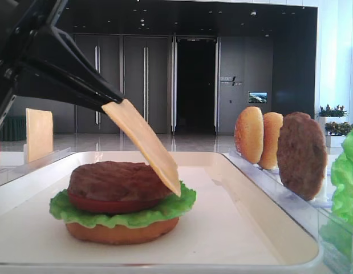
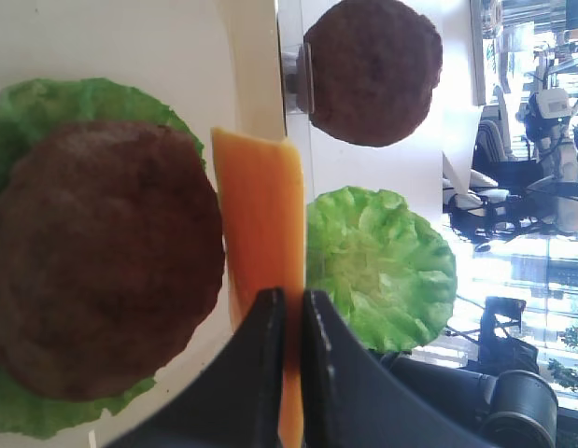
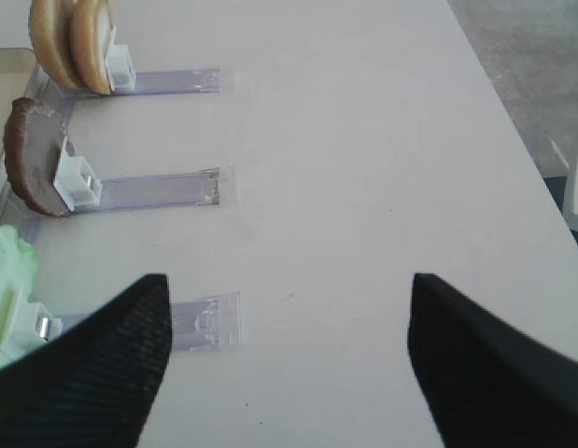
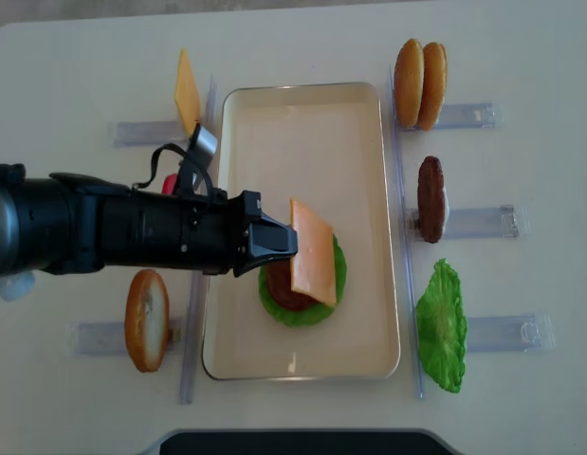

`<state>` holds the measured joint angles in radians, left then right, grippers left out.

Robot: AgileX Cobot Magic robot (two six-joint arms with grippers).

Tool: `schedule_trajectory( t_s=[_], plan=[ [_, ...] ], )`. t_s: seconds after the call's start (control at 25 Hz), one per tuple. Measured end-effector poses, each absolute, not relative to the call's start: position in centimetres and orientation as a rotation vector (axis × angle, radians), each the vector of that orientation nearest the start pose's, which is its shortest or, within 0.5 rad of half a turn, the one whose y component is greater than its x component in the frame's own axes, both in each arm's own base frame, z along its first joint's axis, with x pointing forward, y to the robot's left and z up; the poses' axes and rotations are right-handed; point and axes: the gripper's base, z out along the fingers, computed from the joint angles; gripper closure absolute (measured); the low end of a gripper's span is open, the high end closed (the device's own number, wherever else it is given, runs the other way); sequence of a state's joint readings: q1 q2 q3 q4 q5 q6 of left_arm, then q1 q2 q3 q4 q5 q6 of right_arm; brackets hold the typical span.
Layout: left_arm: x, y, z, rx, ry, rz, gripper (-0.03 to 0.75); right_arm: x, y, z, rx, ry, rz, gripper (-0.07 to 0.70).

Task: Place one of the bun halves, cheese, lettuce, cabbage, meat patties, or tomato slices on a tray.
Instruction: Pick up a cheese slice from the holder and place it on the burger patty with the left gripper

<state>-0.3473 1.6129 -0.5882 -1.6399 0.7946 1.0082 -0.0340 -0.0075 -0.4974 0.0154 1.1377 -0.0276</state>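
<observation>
Cheese (image 4: 313,251) is hanging tilted over the tray (image 4: 302,114), pinched at one edge by the left end effector (image 4: 285,243), whose black fingers are pressing tight together on the slice. Its lower corner is dipping down onto the far edge of the meat patty (image 1: 116,180) in the low side view. That patty is sitting on top of a stack on the tray: tomato slice (image 1: 102,204) under it, ruffled lettuce (image 1: 122,212) under that, and a bun half (image 1: 122,231) at the bottom.

The left arm is reaching in over the tray's left rim, across a clear rack (image 4: 193,313). Beyond that rim, a second cheese slice (image 4: 186,93) is standing upright in a rack, and another bun half (image 4: 147,319) is standing nearer the tray's front corner.

Off the tray's right rim, two bun halves (image 4: 419,83) are leaning together in a rack, a spare patty (image 4: 431,199) is standing on edge in the next rack down, and a loose lettuce leaf (image 4: 441,324) is standing in the last one.

The right end effector (image 3: 289,364) is hovering over the pale surface (image 3: 363,140) well off the tray's right side, its two dark fingers spread wide apart and holding nothing.
</observation>
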Motion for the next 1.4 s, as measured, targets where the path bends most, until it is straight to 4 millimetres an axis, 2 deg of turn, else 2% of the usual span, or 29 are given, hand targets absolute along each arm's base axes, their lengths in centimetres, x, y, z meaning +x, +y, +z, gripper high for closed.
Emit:
schedule_trajectory(
  t_s=[0.52,0.68,1.08,1.4],
  plan=[
    [21.97,-14.89,16.57,-0.012,2.593,-1.394,0.692,-0.91,0.16,27.04,0.005,2.116,-0.018,0.100],
    [21.83,-14.84,17.12,-0.003,2.579,-1.396,0.692,-0.91,0.16,27.04,0.005,2.116,-0.018,0.100],
    [21.49,-14.38,17.31,0.007,2.628,-1.309,0.692,-0.91,0.13,27.04,0.006,2.116,-0.022,0.100],
    [21.52,-14.35,17.28,0.004,2.629,-1.302,0.692,-0.91,0.12,27.04,0.006,2.116,-0.023,0.100]
  ],
)
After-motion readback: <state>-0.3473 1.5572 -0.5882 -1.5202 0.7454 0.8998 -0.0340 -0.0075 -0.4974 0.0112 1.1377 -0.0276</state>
